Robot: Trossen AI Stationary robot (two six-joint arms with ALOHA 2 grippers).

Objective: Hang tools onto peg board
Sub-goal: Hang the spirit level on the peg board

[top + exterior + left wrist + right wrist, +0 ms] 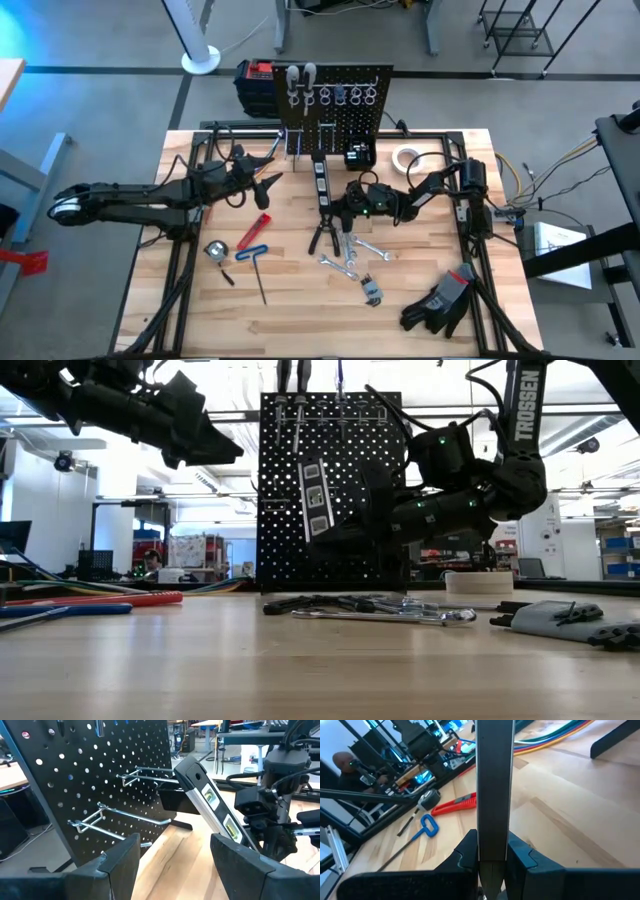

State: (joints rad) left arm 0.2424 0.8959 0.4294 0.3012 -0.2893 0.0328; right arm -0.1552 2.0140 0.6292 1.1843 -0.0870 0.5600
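Black small level (321, 182): clamped by its near end in right gripper (335, 208), long axis running toward the far-side peg board (335, 105), tip apparently just short of its hooks. Left gripper (268, 183): jaws apart, empty, just left of the level.

The level (321, 182) sits clamped between the fingers of the right gripper (338, 207), reaching away from it toward the peg board (330, 100), which stands upright at the table's (300, 310) far edge. To this gripper's left, well apart, the left gripper (268, 184) hangs with jaws spread, also before the board. Nearer than the right gripper lie pliers (322, 236) and wrenches (352, 250) (touching one another). Farther left on the table rest a red-handled tool (253, 232) and a T-handled key (253, 262). Gloves (440, 302) lie at the near right corner.
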